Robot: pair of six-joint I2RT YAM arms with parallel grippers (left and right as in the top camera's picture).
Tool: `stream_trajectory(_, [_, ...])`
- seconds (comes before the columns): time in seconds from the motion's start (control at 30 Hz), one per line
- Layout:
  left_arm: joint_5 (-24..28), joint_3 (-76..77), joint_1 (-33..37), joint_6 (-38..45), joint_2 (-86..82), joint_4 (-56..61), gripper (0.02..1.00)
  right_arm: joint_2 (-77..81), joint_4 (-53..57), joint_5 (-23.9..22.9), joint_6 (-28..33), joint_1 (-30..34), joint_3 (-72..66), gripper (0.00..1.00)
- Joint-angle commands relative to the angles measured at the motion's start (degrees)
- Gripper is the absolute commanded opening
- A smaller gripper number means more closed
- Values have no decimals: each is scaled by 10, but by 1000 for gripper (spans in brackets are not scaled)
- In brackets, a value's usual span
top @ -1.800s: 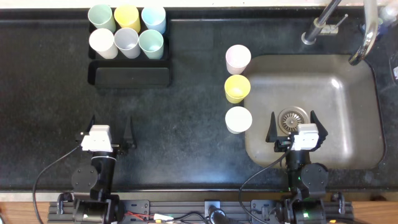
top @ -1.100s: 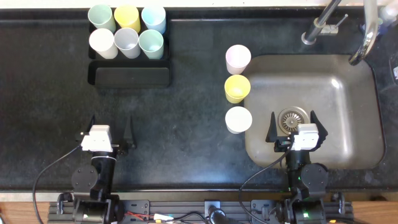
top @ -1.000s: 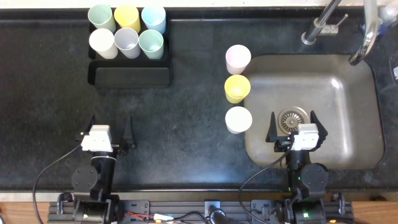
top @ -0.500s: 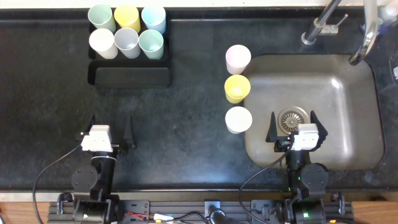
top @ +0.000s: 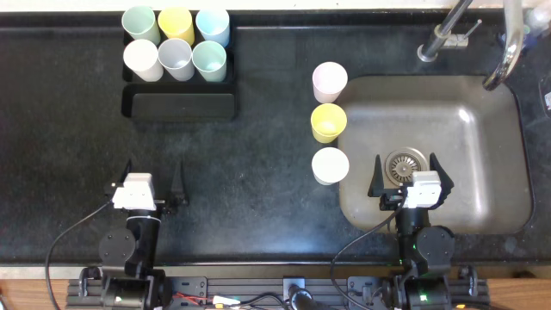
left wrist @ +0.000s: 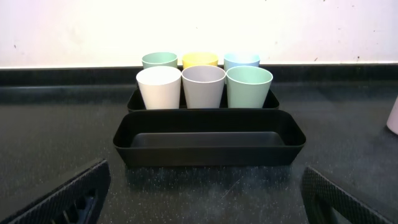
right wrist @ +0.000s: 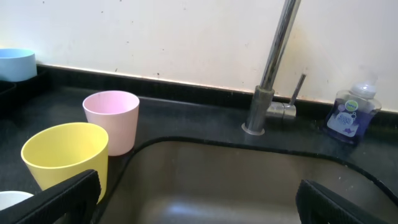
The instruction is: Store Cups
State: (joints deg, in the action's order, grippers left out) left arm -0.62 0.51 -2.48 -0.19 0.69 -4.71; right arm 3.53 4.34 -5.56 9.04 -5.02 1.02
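Top view: white cup (top: 330,165) stands just left of right gripper (top: 405,170), left gripper (top: 153,172) well apart; both spread wide, empty.

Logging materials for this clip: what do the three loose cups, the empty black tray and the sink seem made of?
Pink cup, yellow cup and white cup: likely matte plastic, even colour, soft sheen. Empty black tray: probably matte plastic, thin moulded walls. Sink: seemingly brushed stainless steel, dull grey reflections.
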Motion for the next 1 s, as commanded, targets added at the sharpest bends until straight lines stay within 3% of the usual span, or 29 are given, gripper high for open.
stream_trajectory(0.03, [6,-1,2,6,-5,-1,998,-3,-3,-2,0,-2,-7,996])
stream_trajectory(0.63, [11,7,2,3,-5,-15,1000,-3,-3,-2,0,-2,-7,998])
stream_trajectory(0.77, [90,94,4,-35,56,-58,1000,-3,-3,-2,0,-2,-7,996])
stream_trajectory(0.9, [178,288,4,-94,277,-60,998,-3,-3,-2,0,-2,-7,996])
stream_trajectory(1.0, [266,490,3,-132,466,-125,1000,-3,-3,-2,0,-2,-7,998])
